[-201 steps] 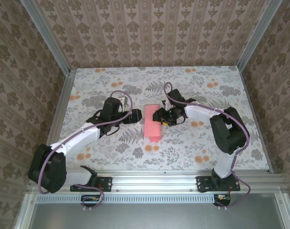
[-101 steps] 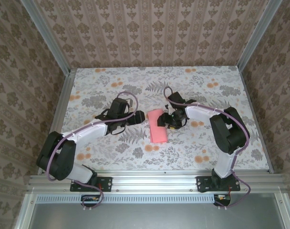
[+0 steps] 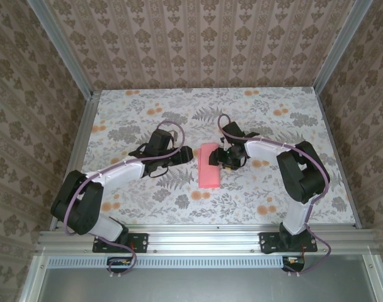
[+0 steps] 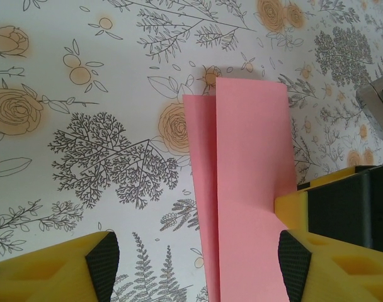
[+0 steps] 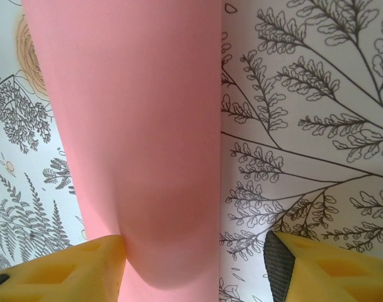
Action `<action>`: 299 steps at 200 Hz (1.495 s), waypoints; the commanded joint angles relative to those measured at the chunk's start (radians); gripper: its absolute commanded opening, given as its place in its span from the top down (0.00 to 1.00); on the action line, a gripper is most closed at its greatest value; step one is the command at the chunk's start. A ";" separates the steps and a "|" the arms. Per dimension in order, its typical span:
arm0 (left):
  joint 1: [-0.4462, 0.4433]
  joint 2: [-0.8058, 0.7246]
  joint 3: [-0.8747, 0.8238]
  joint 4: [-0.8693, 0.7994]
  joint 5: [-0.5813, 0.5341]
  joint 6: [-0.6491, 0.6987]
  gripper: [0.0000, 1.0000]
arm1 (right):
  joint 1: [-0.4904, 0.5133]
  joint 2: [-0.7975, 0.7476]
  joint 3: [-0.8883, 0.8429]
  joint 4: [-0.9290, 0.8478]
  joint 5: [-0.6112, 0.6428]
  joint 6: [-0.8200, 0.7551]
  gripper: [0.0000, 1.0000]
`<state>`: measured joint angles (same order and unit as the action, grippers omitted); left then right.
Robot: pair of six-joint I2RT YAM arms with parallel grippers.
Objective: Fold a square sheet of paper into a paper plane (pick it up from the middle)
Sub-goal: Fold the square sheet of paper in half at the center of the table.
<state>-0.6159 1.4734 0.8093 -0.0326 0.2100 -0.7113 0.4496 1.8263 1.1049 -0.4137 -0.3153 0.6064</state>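
The sheet of paper point(image 3: 210, 165) lies on the table point(image 3: 273, 189) as a long strip, 2 layers overlapping, so I'd guess the arms crowd in to pin 1 edge and lift the other for the next crease. The left pincer point(image 3: 184, 155) sits at its 9 o'clock and the right pincer point(image 3: 222, 158) at 3 o'clock, both spread wide and gripping nothing, with the strip running between their pads
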 commanded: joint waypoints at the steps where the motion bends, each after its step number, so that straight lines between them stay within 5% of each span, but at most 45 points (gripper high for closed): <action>1: -0.008 -0.003 0.032 -0.009 -0.021 0.006 0.30 | 0.008 0.003 -0.005 0.006 -0.024 0.007 0.37; 299: -0.008 -0.004 0.031 -0.022 -0.020 0.018 0.29 | 0.031 0.072 0.067 -0.063 0.014 0.001 0.37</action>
<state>-0.6159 1.4734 0.8097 -0.0357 0.1974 -0.7105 0.4732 1.8702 1.1515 -0.4458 -0.3370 0.5907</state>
